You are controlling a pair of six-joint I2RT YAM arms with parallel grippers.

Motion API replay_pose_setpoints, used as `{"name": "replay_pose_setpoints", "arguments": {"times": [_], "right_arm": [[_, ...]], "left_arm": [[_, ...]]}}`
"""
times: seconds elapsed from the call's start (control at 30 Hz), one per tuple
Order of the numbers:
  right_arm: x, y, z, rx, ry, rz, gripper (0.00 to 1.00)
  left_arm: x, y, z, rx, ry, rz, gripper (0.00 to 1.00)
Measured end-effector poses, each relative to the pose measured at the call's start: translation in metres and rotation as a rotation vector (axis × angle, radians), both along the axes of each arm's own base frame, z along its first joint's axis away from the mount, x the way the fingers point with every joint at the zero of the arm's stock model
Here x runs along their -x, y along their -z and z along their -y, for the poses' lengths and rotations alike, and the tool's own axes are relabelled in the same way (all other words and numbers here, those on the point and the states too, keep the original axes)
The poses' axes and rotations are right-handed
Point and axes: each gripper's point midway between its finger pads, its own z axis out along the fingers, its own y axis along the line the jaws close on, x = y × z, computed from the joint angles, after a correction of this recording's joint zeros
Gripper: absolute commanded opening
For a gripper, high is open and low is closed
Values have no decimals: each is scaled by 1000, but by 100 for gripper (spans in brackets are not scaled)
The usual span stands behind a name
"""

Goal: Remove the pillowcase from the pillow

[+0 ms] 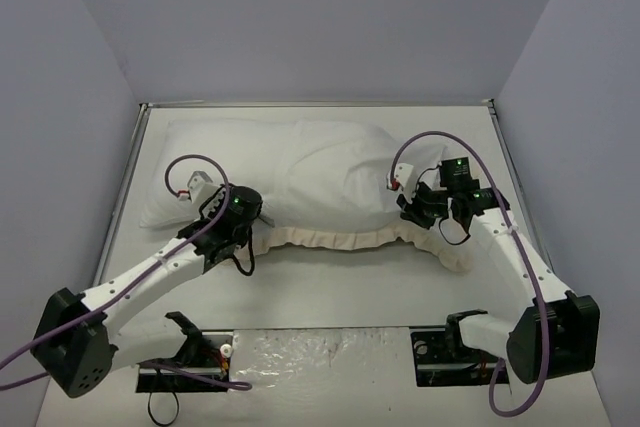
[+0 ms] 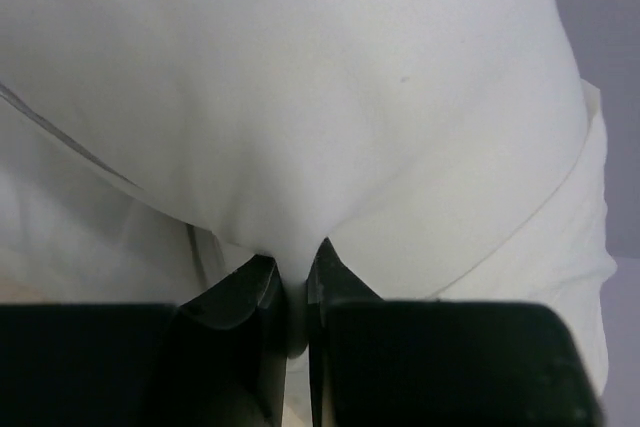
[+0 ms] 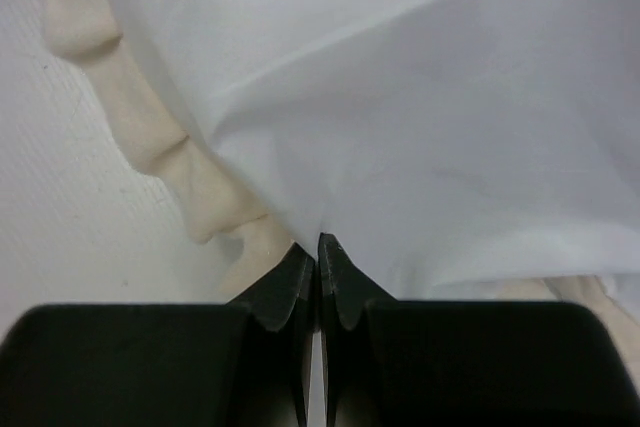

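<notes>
The plain white pillow (image 1: 200, 167) lies across the back of the table, its left half bare. The pillowcase (image 1: 340, 182), white face up, covers its right half. The cream frill (image 1: 340, 238) runs along the near edge. My left gripper (image 1: 257, 210) sits at the pillow's near edge by the case opening. In the left wrist view it (image 2: 295, 259) is shut on a pinch of smooth white pillow fabric (image 2: 300, 97). My right gripper (image 1: 408, 209) is at the case's near right part. In the right wrist view it (image 3: 317, 243) is shut on the white pillowcase fabric (image 3: 400, 97) beside the frill (image 3: 160, 137).
The white table (image 1: 330, 287) has raised rims at left (image 1: 125, 187), back and right, with grey walls behind. The arm bases and a shiny plate (image 1: 320, 352) sit at the near edge. The right end of the frill (image 1: 452, 259) lies under the right arm.
</notes>
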Motion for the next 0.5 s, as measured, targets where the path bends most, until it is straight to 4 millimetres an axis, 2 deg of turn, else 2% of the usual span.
{"name": "replay_pose_setpoints", "arguments": {"times": [0.2, 0.3, 0.43, 0.5], "right_arm": [[-25, -30, 29, -47, 122, 54, 0], [-32, -36, 41, -54, 160, 70, 0], [-37, -31, 62, -54, 227, 57, 0], [-41, -26, 82, -42, 286, 47, 0]], "left_arm": [[9, -48, -34, -75, 14, 57, 2], [14, -68, -56, -105, -9, 82, 2], [26, -75, -89, -154, -62, 73, 2], [31, -74, -106, -182, -94, 57, 2]]}}
